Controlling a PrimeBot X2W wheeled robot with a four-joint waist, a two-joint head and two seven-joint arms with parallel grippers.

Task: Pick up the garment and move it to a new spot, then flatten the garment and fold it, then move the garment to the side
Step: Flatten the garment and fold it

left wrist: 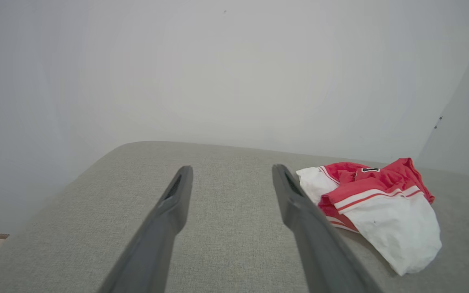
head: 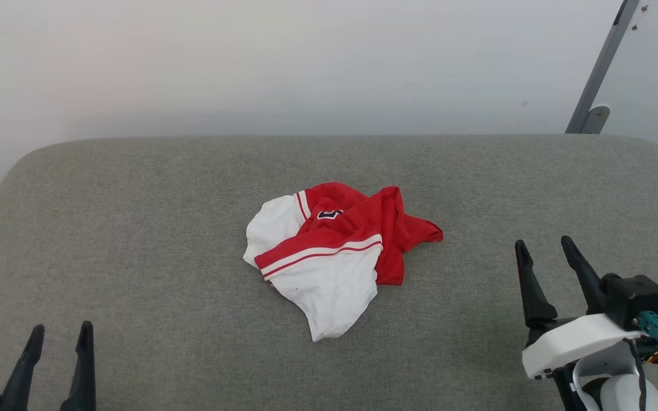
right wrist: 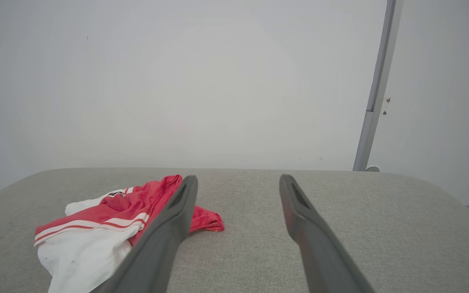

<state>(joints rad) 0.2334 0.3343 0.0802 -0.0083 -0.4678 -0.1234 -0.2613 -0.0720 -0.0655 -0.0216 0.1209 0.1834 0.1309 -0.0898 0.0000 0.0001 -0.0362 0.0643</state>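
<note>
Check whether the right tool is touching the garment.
Apart. The head view shows bare grey surface between the right tool and the garment.

Garment (head: 334, 251) lay on the padded surface (head: 135, 228), ahead and right of the left gripper (head: 63, 326). It sat ahead-left of the right gripper (head: 544, 242), touching neither.
</note>
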